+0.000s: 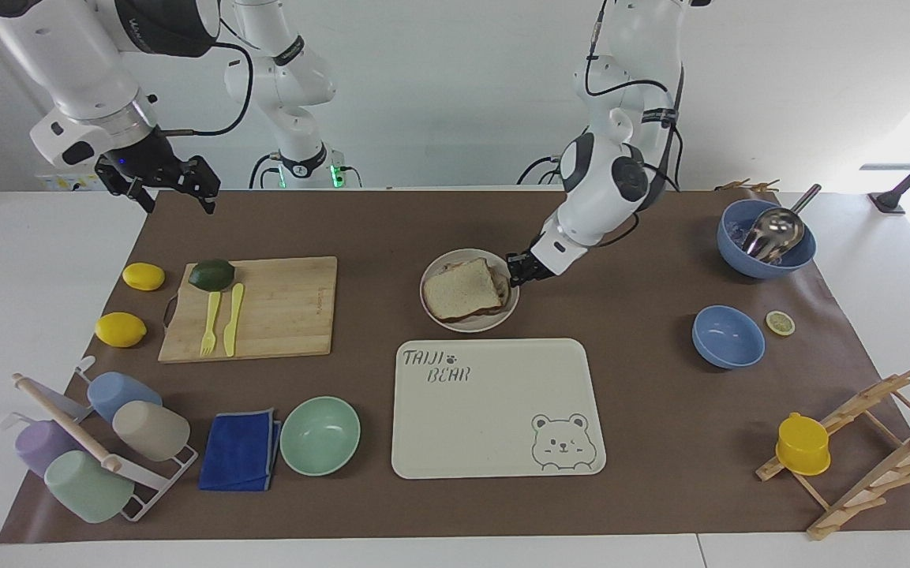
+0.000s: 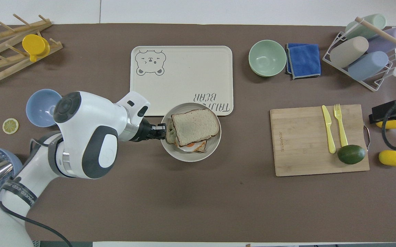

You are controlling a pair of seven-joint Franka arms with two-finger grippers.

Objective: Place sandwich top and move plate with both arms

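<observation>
The sandwich top (image 1: 464, 287) (image 2: 195, 126), a pale speckled slice with a brown crust, lies on egg and toast on the plate (image 1: 455, 323) (image 2: 191, 157). My left gripper (image 1: 514, 270) (image 2: 162, 132) is shut on the plate's rim at the side toward the left arm's end. The plate looks lifted slightly off the mat, and in the overhead view it overlaps the cream bear tray's (image 1: 494, 418) (image 2: 180, 75) nearer edge. My right gripper (image 1: 174, 201) (image 2: 386, 111) hangs open and holds nothing, over the mat's edge at the right arm's end.
A cutting board (image 1: 281, 308) carries an avocado (image 1: 211, 274), a yellow fork and a knife, with two lemons (image 1: 120, 329) beside it. A green bowl (image 1: 320, 435), blue cloth and cup rack (image 1: 91, 450) lie farthest from the robots. Two blue bowls (image 1: 728, 336) and a wooden rack stand toward the left arm's end.
</observation>
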